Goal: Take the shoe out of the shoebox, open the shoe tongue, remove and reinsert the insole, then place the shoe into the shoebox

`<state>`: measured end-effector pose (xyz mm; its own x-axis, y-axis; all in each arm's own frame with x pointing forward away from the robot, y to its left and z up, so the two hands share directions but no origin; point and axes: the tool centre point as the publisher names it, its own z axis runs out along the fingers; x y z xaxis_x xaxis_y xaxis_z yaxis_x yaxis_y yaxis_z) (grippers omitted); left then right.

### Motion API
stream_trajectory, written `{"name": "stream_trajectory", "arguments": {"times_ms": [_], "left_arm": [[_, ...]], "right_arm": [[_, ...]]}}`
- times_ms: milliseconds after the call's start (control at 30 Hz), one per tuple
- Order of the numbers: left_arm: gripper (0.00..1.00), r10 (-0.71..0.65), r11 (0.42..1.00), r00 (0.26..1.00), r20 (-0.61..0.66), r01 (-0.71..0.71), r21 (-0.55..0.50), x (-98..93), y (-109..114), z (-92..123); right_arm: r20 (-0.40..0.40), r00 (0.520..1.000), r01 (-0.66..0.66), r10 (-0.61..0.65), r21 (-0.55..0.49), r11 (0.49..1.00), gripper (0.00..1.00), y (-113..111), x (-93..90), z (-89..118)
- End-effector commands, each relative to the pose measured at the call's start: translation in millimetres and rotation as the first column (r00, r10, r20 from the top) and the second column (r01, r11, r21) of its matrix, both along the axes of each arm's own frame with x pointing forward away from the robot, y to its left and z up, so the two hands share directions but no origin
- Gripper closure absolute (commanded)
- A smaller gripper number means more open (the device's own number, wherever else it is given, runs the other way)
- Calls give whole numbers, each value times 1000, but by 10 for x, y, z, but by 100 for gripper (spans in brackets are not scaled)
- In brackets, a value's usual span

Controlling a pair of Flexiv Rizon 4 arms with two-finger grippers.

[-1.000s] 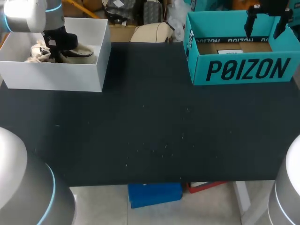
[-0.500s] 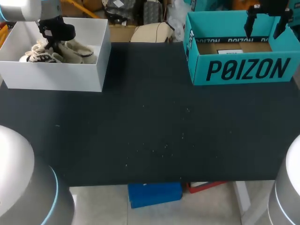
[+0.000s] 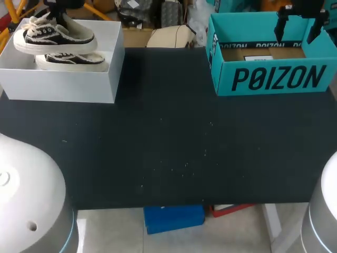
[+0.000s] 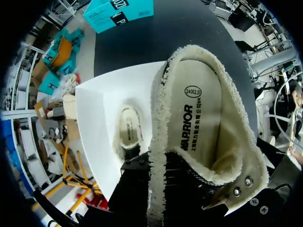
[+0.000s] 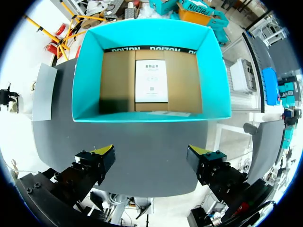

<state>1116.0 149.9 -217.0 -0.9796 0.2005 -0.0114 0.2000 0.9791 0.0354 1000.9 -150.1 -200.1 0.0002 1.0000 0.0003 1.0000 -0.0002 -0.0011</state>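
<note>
A black and white shoe (image 3: 55,36) with a fleece lining hangs above the white box (image 3: 63,84) at the far left. My left gripper (image 3: 59,11) comes down from above and is shut on its collar. In the left wrist view the shoe (image 4: 199,123) fills the space ahead of the gripper (image 4: 158,189); the yellow tips are hidden by the shoe's wall. A second shoe (image 3: 71,59) lies in the white box (image 4: 94,123) below, also visible as a shoe (image 4: 129,135) under the held one. My right gripper (image 3: 297,26) hangs open over the teal shoebox (image 3: 274,79).
From the right wrist, the teal shoebox (image 5: 147,116) shows a brown floor with a white label (image 5: 151,80), and nothing sits between the open right gripper (image 5: 151,161) fingers. The black table (image 3: 174,142) stretches between the two boxes.
My left gripper closed on the shoe inside the white box and raised it above the box rim. The right arm has stayed still.
</note>
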Motion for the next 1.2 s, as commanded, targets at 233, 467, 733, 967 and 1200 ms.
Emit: {"name": "stream_trajectory", "arguments": {"times_ms": [233, 467, 733, 967, 1200], "left_arm": [[100, 37, 999, 994, 101, -40, 32, -809, -1140, 913], [100, 74, 997, 991, 110, -76, 17, -1421, -2078, 800], [100, 113, 994, 989, 93, -113, -3, -1957, -2769, 471], [100, 97, 995, 994, 52, -97, -5, -2171, -3168, 85], [100, 93, 996, 996, 10, -93, -19, -2238, -3370, -439]], "right_arm": [[0, 1000, 0, 0, 0, 1000, 0, 1, -1, 1], [0, 1000, 0, 0, 0, 1000, 0, 1, -1, 1], [0, 1000, 0, 0, 0, 1000, 0, 1, -1, 1], [0, 1000, 0, 0, 0, 1000, 0, 1, -1, 1], [0, 1000, 0, 0, 0, 1000, 0, 1, -1, 1]]}}
